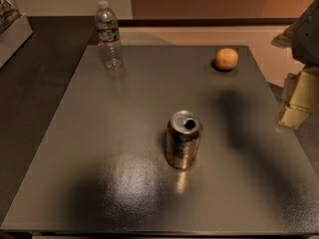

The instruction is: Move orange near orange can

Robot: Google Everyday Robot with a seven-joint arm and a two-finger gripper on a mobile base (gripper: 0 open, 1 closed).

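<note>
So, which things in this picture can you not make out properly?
- Camera view, gripper, at the right edge beside the table: partly cut off by the frame.
- Camera view, orange can: label print too blurred to read.
- Camera view, water bottle: label too small to read.
- Camera view, box at top left: mostly cut off by the corner.

No words or numbers can be read here. The water bottle [108, 36] has a band with red and white on it, but its letters are too small to tell. The orange can [183, 139] has a pale patch on its side, with no clear letters. The gripper [295, 108] is at the far right, beside the table [124, 133], and shows no writing.
</note>
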